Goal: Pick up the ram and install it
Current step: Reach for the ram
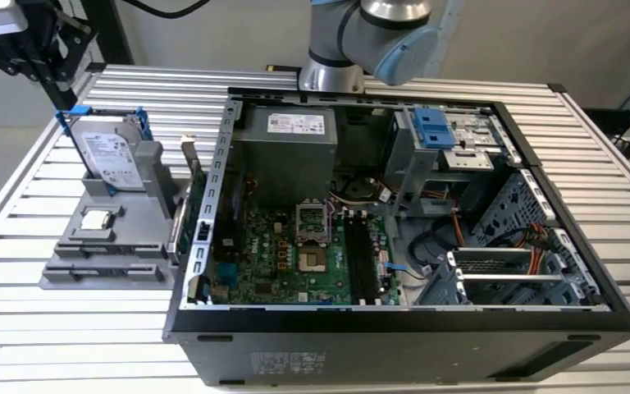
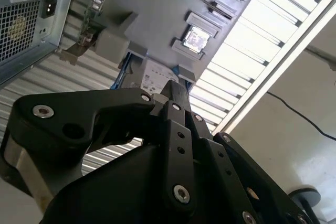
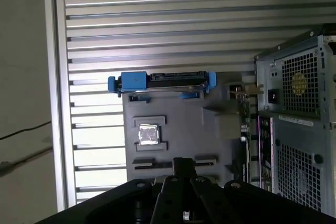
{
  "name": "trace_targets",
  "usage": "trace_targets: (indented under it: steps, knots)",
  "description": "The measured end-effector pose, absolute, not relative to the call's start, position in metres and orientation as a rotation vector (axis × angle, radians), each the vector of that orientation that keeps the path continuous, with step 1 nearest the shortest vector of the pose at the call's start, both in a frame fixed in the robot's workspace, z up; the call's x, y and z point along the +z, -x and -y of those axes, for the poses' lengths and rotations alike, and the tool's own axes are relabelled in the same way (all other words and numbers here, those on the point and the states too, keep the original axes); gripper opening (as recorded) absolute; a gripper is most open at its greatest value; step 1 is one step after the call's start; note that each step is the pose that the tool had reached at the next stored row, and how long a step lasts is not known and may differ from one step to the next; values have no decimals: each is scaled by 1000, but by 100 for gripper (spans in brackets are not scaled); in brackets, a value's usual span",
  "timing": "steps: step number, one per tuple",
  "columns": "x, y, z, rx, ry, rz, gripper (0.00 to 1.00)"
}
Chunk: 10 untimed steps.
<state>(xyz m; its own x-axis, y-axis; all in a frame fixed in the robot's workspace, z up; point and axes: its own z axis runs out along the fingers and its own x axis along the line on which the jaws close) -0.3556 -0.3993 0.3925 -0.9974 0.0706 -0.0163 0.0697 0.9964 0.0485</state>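
Ram (image 1: 191, 193) is standing on its long edge in the slots along the exterior view's near side of the grey fixture tray (image 1: 107, 267), in front of the CPU chip. Its long axis is running left to right in that view. In the first wrist view it is showing as a thin dark strip (image 3: 244, 150) below the CPU chip. Gripper (image 3: 184, 163) is hanging high over the far left part of the tray, above the hard drive (image 1: 105, 156) in its blue bracket, and is touching nothing. Its fingers are appearing drawn together, with nothing between them, in both wrist views. The deciding relation is therefore this: the ram is lying nearer than the gripper in the exterior view, only a little to its right, and well below it, with the hard drive and the CPU chip (image 1: 96, 219) sitting between the two across the tray. By judgement, the closing line of the fingers is needing to cross the stick's thin faces, not its length. Memory slots (image 1: 361, 263) on the motherboard are looking unoccupied, and they are running near to far, so the ram is judged not yet picked or installed.
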Motion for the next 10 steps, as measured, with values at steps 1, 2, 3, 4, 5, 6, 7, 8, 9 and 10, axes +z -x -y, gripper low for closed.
trace_targets:
  steps: [1,2,3,4,5,6,7,8,9,10]
  knots:
    - [393,356,399,75,-110,-3121,0]
    - [393,356,399,75,-109,-3121,0]
    - [393,355,399,75,-107,-3121,0]
    - [393,354,399,75,-105,-3121,0]
    - [393,354,399,75,-102,-3121,0]
    - [393,353,399,75,-99,-3121,0]
    - [393,352,400,75,-95,-3122,0]
    - [393,351,400,75,-92,-3122,0]
    - [393,350,400,75,-88,-3122,0]
    - [393,350,401,75,-85,-3122,0]
